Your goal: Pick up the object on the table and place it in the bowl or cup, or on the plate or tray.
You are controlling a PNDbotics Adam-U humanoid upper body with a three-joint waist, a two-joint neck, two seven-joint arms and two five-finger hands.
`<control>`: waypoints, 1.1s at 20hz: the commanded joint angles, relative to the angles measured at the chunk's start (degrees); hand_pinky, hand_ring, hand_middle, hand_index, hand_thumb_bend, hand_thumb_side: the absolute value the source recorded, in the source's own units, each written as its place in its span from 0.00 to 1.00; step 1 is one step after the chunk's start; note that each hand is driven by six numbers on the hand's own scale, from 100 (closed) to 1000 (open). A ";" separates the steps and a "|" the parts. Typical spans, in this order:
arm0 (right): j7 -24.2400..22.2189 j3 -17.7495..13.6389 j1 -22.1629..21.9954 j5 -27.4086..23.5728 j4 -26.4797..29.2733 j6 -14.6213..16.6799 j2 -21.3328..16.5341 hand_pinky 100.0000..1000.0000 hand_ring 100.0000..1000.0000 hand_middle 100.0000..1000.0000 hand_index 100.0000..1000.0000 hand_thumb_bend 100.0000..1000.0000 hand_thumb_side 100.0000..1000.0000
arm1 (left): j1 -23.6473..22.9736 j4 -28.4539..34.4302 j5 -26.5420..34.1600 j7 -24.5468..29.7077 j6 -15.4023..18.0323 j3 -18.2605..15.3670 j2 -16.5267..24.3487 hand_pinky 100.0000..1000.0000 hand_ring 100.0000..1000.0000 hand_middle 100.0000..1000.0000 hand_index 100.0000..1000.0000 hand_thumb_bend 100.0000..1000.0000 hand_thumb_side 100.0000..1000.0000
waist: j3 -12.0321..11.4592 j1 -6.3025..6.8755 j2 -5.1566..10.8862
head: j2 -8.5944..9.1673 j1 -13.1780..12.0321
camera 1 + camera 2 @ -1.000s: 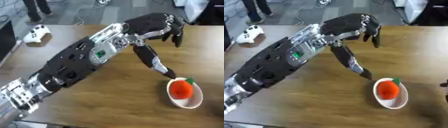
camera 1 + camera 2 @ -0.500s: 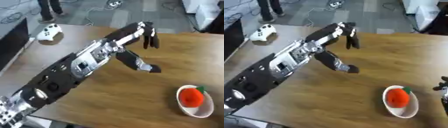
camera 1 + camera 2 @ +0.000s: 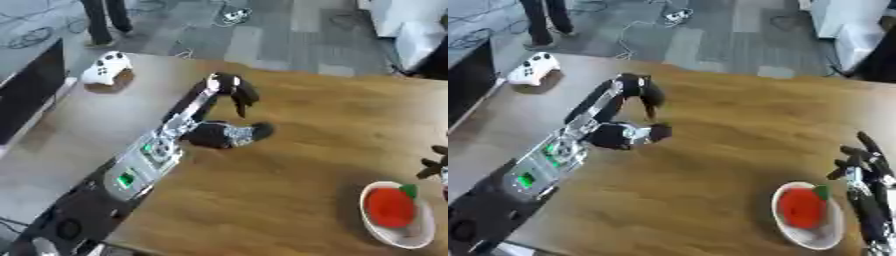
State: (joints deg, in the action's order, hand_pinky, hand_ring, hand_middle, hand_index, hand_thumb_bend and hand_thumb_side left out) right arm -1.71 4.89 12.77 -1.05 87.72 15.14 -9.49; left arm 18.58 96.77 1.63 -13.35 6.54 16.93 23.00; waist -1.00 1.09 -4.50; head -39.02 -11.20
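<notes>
The left hand (image 3: pixel 234 90) has pulled away from the bowl (image 3: pixel 380 231) to mid-frame, fingers drooping and holding nothing. The red fruit (image 3: pixel 390 207) lies in the bowl at lower right, so the placing looks done. The right hand (image 3: pixel 859 161) is open at the right edge.

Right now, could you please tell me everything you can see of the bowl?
The bowl is white, shallow and oval-looking, with a smooth surface. It stands upright on the wooden table, near its front right corner. Inside lies a red round fruit with a green top, filling most of it. The right hand shows just beside its right rim, fingers up; whether it touches the bowl is unclear. The left hand is far off.
</notes>
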 commanded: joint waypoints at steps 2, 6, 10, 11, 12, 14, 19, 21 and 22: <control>-0.92 0.96 1.81 2.53 0.91 0.49 2.57 0.77 0.40 0.99 0.70 0.00 0.45 | -2.45 -2.61 1.24 -5.36 3.29 -3.83 -6.80 1.00 0.36 0.40 0.56 0.66 0.53 | -0.83 -0.38 0.83 | 1.61 2.13; -1.13 1.64 2.02 3.37 -0.70 1.31 4.35 0.79 0.41 1.00 0.71 0.00 0.46 | -4.43 -5.89 0.62 -8.27 6.55 -5.20 -11.02 1.00 0.37 0.41 0.57 0.67 0.56 | -1.71 -0.83 0.84 | 2.45 3.39; -1.46 2.36 1.58 3.25 -0.99 1.78 6.01 0.81 0.44 1.00 0.75 0.00 0.48 | -5.18 -7.65 0.09 -9.61 8.63 -5.38 -14.02 1.00 0.45 0.47 0.63 0.65 0.60 | -2.02 -1.24 0.97 | 3.38 4.34; -1.57 2.60 1.42 3.04 -0.95 1.72 6.33 0.82 0.46 1.00 0.76 0.00 0.48 | -5.26 -7.93 -0.02 -9.62 8.94 -5.18 -14.49 1.00 0.51 0.51 0.66 0.64 0.63 | -1.98 -1.35 1.04 | 3.51 4.41; -1.70 2.80 1.31 2.79 -0.87 1.63 6.54 0.83 0.47 1.00 0.77 0.00 0.48 | -5.33 -8.15 -0.04 -9.57 9.19 -4.98 -14.86 1.00 0.54 0.53 0.67 0.63 0.65 | -1.93 -1.43 1.10 | 3.59 4.46; -1.95 3.09 1.16 2.44 -0.70 1.49 6.73 0.83 0.48 1.00 0.77 0.00 0.48 | -5.42 -8.47 0.09 -9.43 9.57 -4.64 -15.35 1.00 0.55 0.54 0.68 0.63 0.66 | -1.82 -1.56 1.22 | 3.65 4.57; -2.17 3.30 0.94 2.22 -0.48 1.36 7.01 0.86 0.50 1.00 0.78 0.00 0.48 | -5.60 -8.94 0.26 -9.07 10.09 -4.19 -16.34 1.00 0.61 0.59 0.71 0.57 0.73 | -1.64 -1.69 1.53 | 3.64 4.42; -2.10 3.28 0.95 2.20 -0.39 1.32 7.08 0.86 0.51 1.00 0.78 0.00 0.48 | -5.65 -9.10 0.35 -9.15 10.17 -4.20 -16.56 1.00 0.61 0.59 0.71 0.56 0.74 | -1.63 -1.67 1.58 | 3.55 4.38; -2.11 3.31 0.95 2.18 -0.34 1.31 7.10 0.86 0.51 1.00 0.79 0.00 0.48 | -5.67 -9.16 0.39 -9.17 10.19 -4.18 -16.61 1.00 0.61 0.59 0.71 0.55 0.74 | -1.63 -1.65 1.61 | 3.49 4.35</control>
State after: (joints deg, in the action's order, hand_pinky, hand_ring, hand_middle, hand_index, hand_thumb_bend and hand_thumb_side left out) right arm -3.78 8.04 13.36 1.26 86.21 16.44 -2.53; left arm 12.53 87.01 1.83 -22.48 16.43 12.58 6.48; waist -2.64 -0.58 -3.65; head -35.98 -7.08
